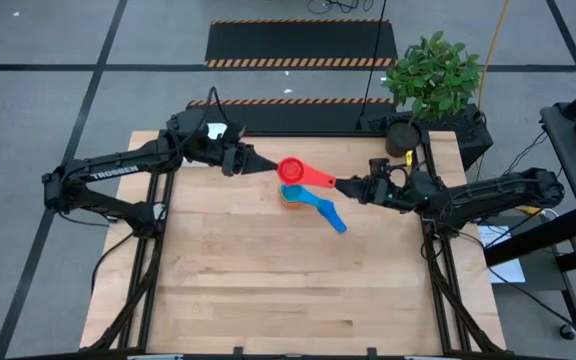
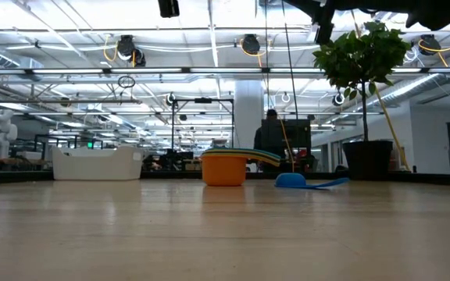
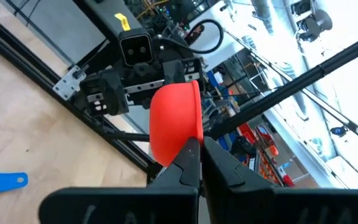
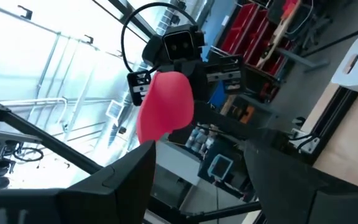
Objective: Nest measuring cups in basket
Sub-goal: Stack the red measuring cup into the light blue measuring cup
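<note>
View from above, handover pt. Red round plastic measuring cup (image 1: 290,170) hangs over the wooden counter (image 1: 268,290) between both tools. Its handle's long axis runs toward the right tool (image 1: 343,185), which I read as released, fingers wide. The left tool (image 1: 268,166) looks clenched on the cup's rim, though the wrist view is tight. The orange-and-blue nested cup stack (image 1: 292,196) sits just beside, below. The white rectangular plastic basket (image 2: 98,164) lies on the left arm's side, so the left arm is nearer.

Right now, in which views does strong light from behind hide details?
Low view: lamps glare, the plant is a dark shape; left wrist view: bright light behind the red cup; right wrist view: white glare beside it; high view: even.
</note>
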